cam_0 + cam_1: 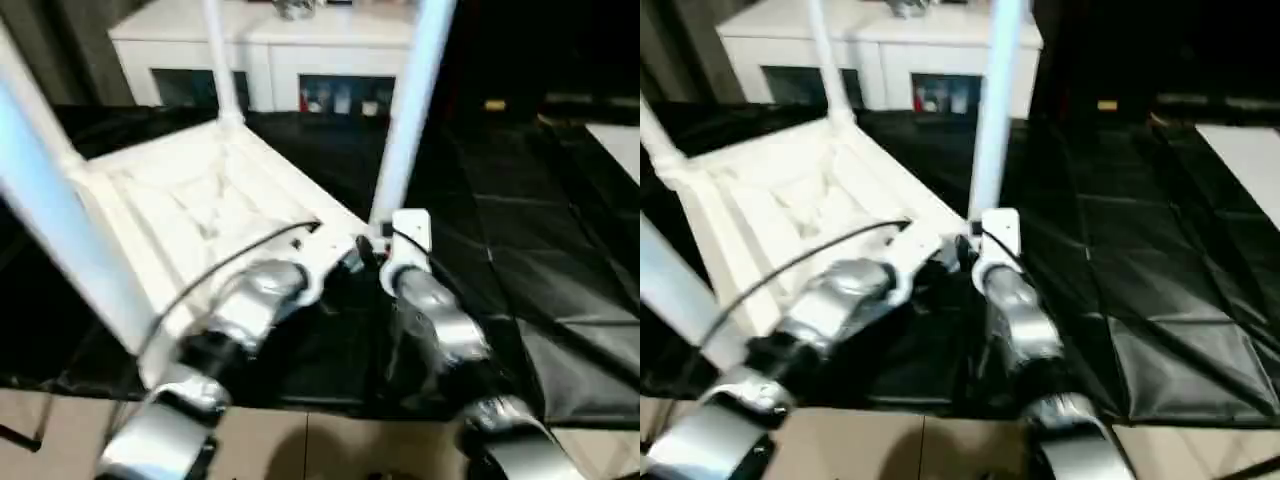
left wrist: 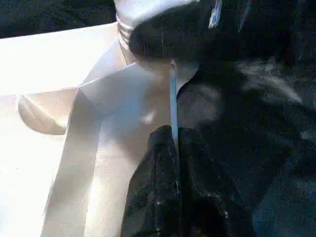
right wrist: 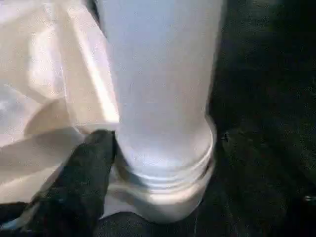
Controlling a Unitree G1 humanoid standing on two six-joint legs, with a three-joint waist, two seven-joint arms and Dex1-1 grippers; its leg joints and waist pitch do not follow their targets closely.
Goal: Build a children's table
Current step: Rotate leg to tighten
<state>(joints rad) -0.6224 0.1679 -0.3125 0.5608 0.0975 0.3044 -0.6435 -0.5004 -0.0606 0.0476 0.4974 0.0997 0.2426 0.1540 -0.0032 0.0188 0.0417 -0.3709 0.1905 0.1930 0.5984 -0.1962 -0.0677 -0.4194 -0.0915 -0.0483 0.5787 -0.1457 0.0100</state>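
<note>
You are looking down at the children's table, its white tabletop (image 1: 200,210) lying upside down, ribbed side up, on a bench (image 1: 560,290) draped in black. Legs stand upright in its corner sockets: one at the near corner (image 1: 412,110) just ahead of your silver forearms, one at the far corner (image 1: 222,60), and another close to the camera on your left (image 1: 50,220).

Your left gripper (image 2: 175,163) is pinched shut, the thin rim between its fingers, at the tabletop's near edge beside the near leg's socket.

Your right gripper is at the foot of that near leg, one black finger (image 3: 84,177) against its base; whether it is open or clamped, you cannot tell.

A white cabinet (image 1: 270,50) stands behind the bench.
</note>
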